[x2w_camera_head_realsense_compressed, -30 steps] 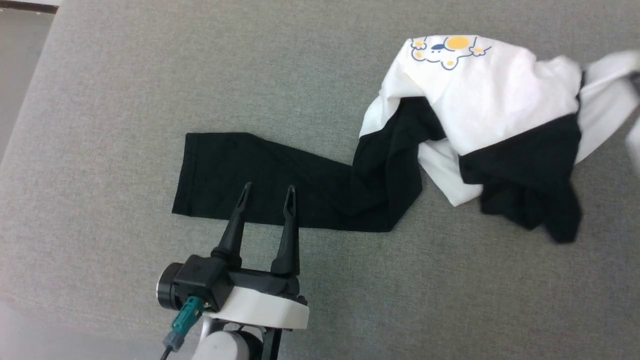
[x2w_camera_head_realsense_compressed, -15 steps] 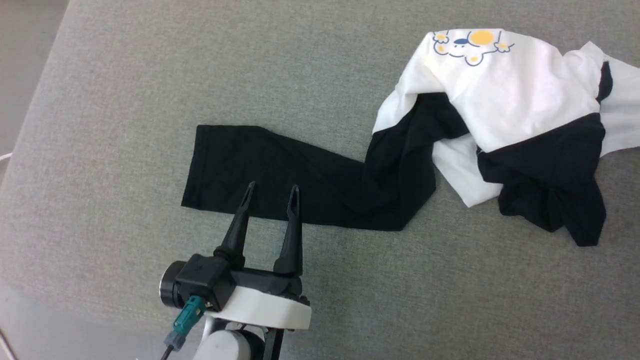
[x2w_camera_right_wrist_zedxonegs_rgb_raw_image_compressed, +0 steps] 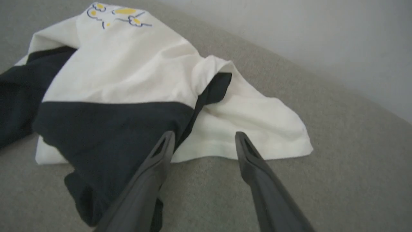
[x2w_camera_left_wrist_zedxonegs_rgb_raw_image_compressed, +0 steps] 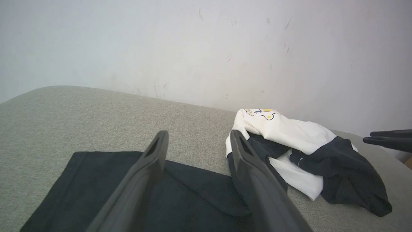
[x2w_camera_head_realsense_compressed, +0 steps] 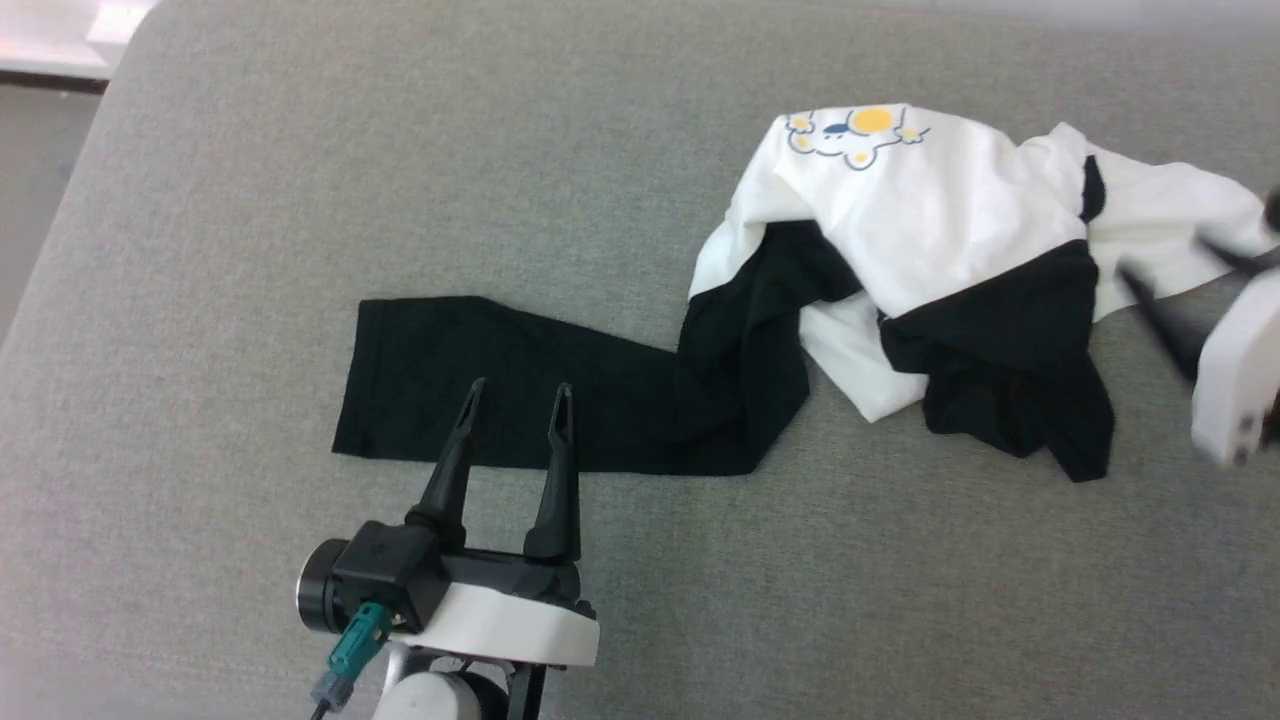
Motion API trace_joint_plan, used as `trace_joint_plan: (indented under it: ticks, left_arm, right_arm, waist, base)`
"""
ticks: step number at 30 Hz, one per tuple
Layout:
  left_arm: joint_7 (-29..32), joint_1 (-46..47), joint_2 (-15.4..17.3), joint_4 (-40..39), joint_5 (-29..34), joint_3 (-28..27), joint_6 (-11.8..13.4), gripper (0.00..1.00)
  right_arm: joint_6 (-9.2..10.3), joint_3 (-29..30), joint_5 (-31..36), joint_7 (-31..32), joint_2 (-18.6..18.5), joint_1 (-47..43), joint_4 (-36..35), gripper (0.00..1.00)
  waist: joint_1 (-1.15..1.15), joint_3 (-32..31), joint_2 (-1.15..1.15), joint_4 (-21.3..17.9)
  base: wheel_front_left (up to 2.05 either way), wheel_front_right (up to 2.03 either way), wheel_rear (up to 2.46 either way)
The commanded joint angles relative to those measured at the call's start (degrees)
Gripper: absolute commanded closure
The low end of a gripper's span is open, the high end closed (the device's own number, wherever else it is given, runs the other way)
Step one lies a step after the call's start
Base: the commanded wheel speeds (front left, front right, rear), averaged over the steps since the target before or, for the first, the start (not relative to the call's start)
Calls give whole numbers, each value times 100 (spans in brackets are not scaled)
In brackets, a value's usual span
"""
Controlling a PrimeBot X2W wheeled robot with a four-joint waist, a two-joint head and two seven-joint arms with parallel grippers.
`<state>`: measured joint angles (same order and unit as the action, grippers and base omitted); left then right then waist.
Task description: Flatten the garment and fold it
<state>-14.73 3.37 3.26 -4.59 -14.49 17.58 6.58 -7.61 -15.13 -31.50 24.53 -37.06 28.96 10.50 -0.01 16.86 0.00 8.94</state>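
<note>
The garment [x2w_camera_head_realsense_compressed: 930, 210] lies crumpled at the upper right of the grey surface, white body up, with the yellow-and-blue print [x2w_camera_head_realsense_compressed: 850, 130] at its far edge. One black sleeve [x2w_camera_head_realsense_compressed: 480, 380] stretches flat to the left. My left gripper [x2w_camera_head_realsense_compressed: 521, 386] is open, its tips over that sleeve's near edge; the left wrist view shows the gripper [x2w_camera_left_wrist_zedxonegs_rgb_raw_image_compressed: 198, 132] above the sleeve [x2w_camera_left_wrist_zedxonegs_rgb_raw_image_compressed: 96, 187]. My right gripper [x2w_camera_head_realsense_compressed: 1160, 256] is blurred at the right edge. In its wrist view it [x2w_camera_right_wrist_zedxonegs_rgb_raw_image_compressed: 205, 133] stands open just above the white hem [x2w_camera_right_wrist_zedxonegs_rgb_raw_image_compressed: 251, 129], with nothing between the fingers.
The grey fabric surface [x2w_camera_head_realsense_compressed: 250, 200] runs out at a rounded left edge, with floor beyond it [x2w_camera_head_realsense_compressed: 30, 150]. A pale wall [x2w_camera_left_wrist_zedxonegs_rgb_raw_image_compressed: 206, 48] rises behind the far edge. Bare grey fabric [x2w_camera_head_realsense_compressed: 850, 600] lies in front of the garment.
The whole head picture has shifted, so the camera moved. My right gripper has come into that view at the right edge beside the white hem. The left gripper keeps its place over the sleeve.
</note>
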Motion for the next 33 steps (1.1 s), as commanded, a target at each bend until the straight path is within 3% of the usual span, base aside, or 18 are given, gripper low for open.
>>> trace_joint_plan:
  ticks: [1,7,13,14,15,16,17,24,29,33]
  left_arm:
    - [-27,-58,-9,-10,53,-21,-37,0]
    - [-27,-83,-11,-53,101,-9,-92,0]
    - [-27,-6,-14,-42,152,38,-112,0]
    - [-27,7,-15,-40,155,45,-108,0]
    - [-27,17,-16,-38,156,50,-102,0]
    - [-27,24,-18,-34,155,53,-95,0]
    - [-27,27,-19,-27,151,54,-86,0]
    - [-27,-56,-22,-5,106,-83,-36,0]
    - [-27,-104,0,17,99,-169,-78,0]
    - [-27,-140,3,29,98,-240,-97,0]
  right_arm:
    - [12,12,-72,144,-52,-243,-131,0]
    - [12,158,-103,390,-30,-1139,-589,0]
    - [12,24,129,228,317,-1443,-417,0]
    - [12,-28,171,212,350,-1450,-349,7]
    - [12,-60,222,171,379,-1442,-274,53]
    - [12,-43,273,122,417,-1428,-176,82]
    - [12,-41,343,66,441,-1411,-98,100]
    - [12,139,605,-319,427,-1106,-133,100]
    - [12,387,903,-311,8,-622,-554,100]
    - [12,756,1384,-232,-546,-198,-951,100]
  waist:
    - [1,-76,0,-68]
    - [1,63,0,70]
    - [1,169,0,272]
    - [1,179,0,293]
    - [1,184,0,306]
    - [1,182,0,314]
    - [1,169,0,314]
    - [1,-113,0,7]
    - [1,-312,0,-260]
    - [1,-441,0,-445]
  base:
    - [0,0,0]
    - [0,0,0]
    - [0,0,0]
    - [0,0,0]
    - [0,0,0]
    - [0,0,0]
    - [0,0,0]
    - [0,0,0]
    - [0,0,0]
    - [0,0,0]
